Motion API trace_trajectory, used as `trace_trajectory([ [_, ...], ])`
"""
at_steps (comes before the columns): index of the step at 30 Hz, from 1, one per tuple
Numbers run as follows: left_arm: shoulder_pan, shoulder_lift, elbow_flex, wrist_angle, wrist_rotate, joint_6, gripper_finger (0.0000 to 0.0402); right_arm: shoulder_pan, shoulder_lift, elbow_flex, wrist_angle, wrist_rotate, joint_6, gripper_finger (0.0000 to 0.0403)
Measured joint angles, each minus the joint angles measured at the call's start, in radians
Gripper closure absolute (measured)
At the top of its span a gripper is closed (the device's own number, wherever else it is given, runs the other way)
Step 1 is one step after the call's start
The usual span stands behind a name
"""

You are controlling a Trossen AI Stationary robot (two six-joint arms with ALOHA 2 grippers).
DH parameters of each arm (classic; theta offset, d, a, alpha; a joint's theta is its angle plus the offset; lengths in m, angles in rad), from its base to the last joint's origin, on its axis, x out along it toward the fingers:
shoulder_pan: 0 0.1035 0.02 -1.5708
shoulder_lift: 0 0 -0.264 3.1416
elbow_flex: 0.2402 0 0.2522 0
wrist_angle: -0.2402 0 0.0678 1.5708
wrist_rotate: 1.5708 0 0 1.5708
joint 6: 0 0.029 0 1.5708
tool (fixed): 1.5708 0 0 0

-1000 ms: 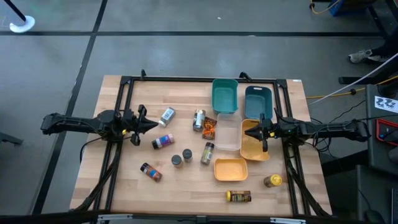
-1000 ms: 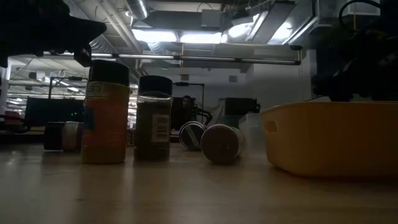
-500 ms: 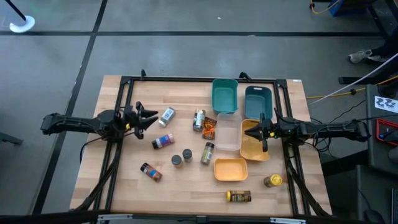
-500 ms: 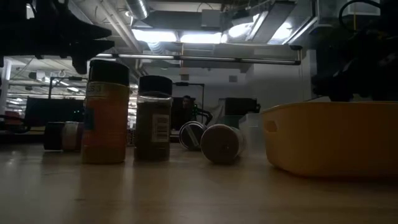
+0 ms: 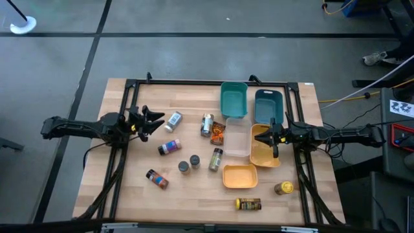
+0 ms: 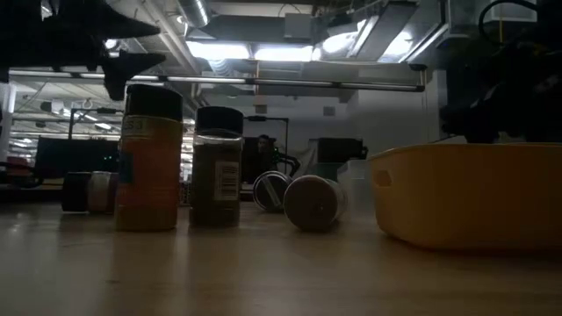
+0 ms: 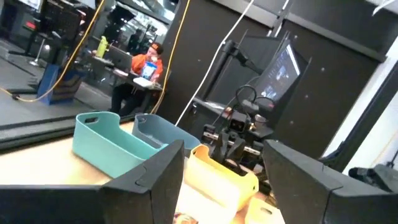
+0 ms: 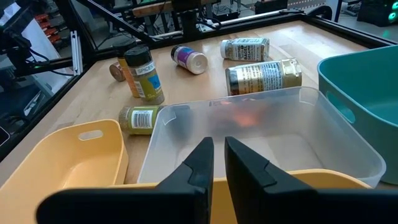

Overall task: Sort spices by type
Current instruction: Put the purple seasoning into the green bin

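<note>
Lying scattered across the pale, planked wooden table (image 5: 116, 194), the spices are mostly small cylinders. In the high view a white-labelled jar (image 5: 173, 120) lies on its side left of centre, just right of the left gripper (image 5: 157, 120), whose two dark, angular fingers stand clearly parted with nothing between them. Below that jar a purple-labelled bottle (image 5: 169, 147) lies tilted, and lower left an orange-and-dark bottle (image 5: 156, 178) lies flat. Near centre a dark round lid marks an upright jar (image 5: 184, 167), with a second dark-lidded jar (image 5: 194, 160) beside it and a greenish herb jar (image 5: 215, 158) to their right. Above these a shiny jar with a pale label (image 5: 206, 125) touches an orange-brown packet (image 5: 218, 133). At lower right a yellow-labelled bottle (image 5: 248, 204) lies on its side, and a yellow-lidded jar (image 5: 283, 188) stands near the table's right edge.

The smooth plastic bins cluster right of centre: two teal bins (image 5: 233, 99) with rounded corners, a clear bin (image 5: 237, 144), and two yellow bins (image 5: 239, 176). The right gripper (image 5: 275, 137) hangs over the upper yellow bin beside the clear one, its fingers drawn narrow, nearly touching, holding nothing.
</note>
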Motion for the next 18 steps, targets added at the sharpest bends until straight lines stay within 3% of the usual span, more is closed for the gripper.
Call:
trace_trajectory([
  [6,0.0,0.156,0.156,-0.105,0.001,0.096,0.0192,0.0,0.0,0.0,0.0,0.0,0.0,0.0361],
  [10,0.0,0.276,0.335,-0.418,0.001,0.11,0.0192,0.0,0.0,0.0,0.0,0.0,0.0,0.0361],
  [18,-0.014,0.52,0.63,-1.003,0.011,-0.033,0.0192,0.0,0.0,0.0,0.0,0.0,0.0,0.0361],
])
